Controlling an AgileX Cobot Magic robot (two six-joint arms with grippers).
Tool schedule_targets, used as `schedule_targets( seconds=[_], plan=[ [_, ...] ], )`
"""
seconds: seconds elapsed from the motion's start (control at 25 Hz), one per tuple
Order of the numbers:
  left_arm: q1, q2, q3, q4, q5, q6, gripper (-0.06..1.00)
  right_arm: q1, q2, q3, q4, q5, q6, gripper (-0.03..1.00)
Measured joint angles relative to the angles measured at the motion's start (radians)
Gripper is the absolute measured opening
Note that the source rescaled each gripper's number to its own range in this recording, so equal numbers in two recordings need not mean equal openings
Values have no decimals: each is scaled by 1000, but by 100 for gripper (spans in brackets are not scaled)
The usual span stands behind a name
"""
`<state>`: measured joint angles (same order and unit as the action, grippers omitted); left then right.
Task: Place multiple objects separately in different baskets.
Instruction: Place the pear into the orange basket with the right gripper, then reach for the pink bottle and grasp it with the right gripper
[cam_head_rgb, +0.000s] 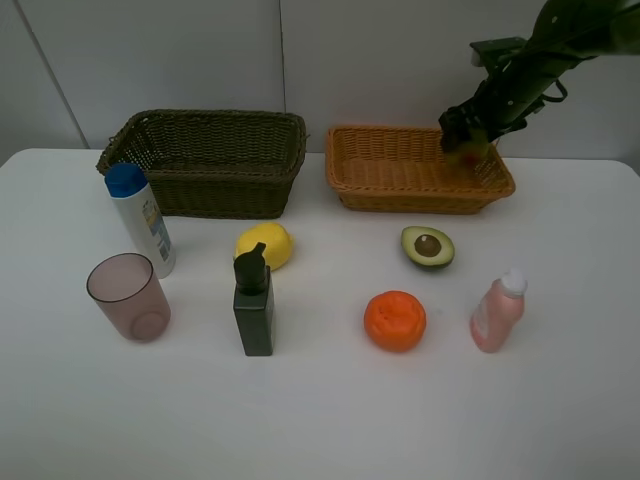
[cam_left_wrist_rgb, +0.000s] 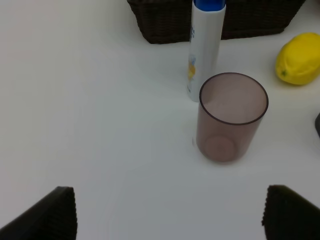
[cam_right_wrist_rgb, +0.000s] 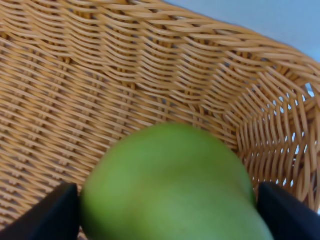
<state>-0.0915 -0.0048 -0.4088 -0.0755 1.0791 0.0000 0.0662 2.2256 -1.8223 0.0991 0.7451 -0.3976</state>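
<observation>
My right gripper (cam_head_rgb: 468, 140) is shut on the green pear (cam_right_wrist_rgb: 172, 185) and holds it inside the light orange basket (cam_head_rgb: 420, 172), near its right end; the woven wall (cam_right_wrist_rgb: 125, 75) fills the right wrist view. My left gripper (cam_left_wrist_rgb: 170, 220) is open and empty over the table, apart from the pinkish cup (cam_left_wrist_rgb: 231, 117) and the white blue-capped bottle (cam_left_wrist_rgb: 205, 50). On the table stand the cup (cam_head_rgb: 128, 297), white bottle (cam_head_rgb: 140, 218), lemon (cam_head_rgb: 264, 245), dark pump bottle (cam_head_rgb: 253, 302), avocado half (cam_head_rgb: 428, 247), orange (cam_head_rgb: 395, 320) and pink bottle (cam_head_rgb: 498, 312). The dark basket (cam_head_rgb: 205, 160) is empty.
The two baskets stand side by side at the back of the white table (cam_head_rgb: 320, 420). A grey wall rises behind them. The lemon (cam_left_wrist_rgb: 298, 59) and the dark basket's corner (cam_left_wrist_rgb: 165, 22) also show in the left wrist view.
</observation>
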Motion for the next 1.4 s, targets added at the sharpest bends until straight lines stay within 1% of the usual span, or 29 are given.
schedule_targets(
  seconds=[0.24,0.48,0.76,0.8,0.96,1.0,1.24,1.4],
  plan=[
    [0,0,0,0,0,0,100,0,0,0,0,0,0,60],
    [0,0,0,0,0,0,100,0,0,0,0,-2,0,68],
    [0,0,0,0,0,0,100,0,0,0,0,-2,0,69],
    [0,0,0,0,0,0,100,0,0,0,0,-2,0,71],
    [0,0,0,0,0,0,100,0,0,0,0,-2,0,88],
    [0,0,0,0,0,0,100,0,0,0,0,-2,0,90],
    [0,0,0,0,0,0,100,0,0,0,-7,0,0,93],
    [0,0,0,0,0,0,100,0,0,0,-7,2,0,93]
  ],
)
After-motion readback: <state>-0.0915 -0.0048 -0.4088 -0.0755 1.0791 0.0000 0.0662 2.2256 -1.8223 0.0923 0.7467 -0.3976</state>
